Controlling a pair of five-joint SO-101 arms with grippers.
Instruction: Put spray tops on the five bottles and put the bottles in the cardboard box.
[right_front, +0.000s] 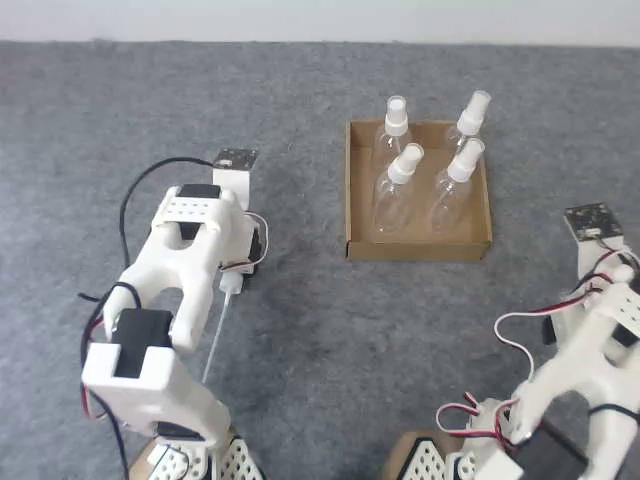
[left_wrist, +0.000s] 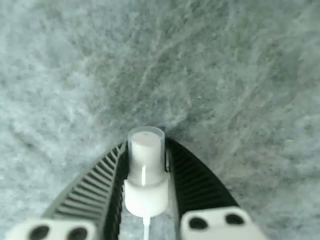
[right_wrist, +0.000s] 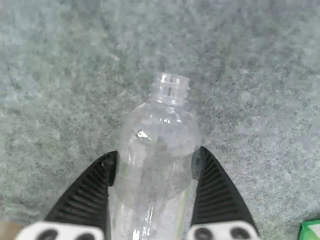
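Note:
My left gripper is shut on a white spray top, whose cap sticks out past the black fingers above the grey carpet. In the high view the spray top sits under the left arm, with its thin dip tube trailing toward the front. My right gripper is shut on a clear bottle whose open neck has no top. The cardboard box stands at the back centre-right and holds several bottles with spray tops on.
Grey carpet covers the whole table. The right arm stands at the front right, with red and white cables looping off it. The arm bases sit along the front edge. A green corner shows beside the right gripper.

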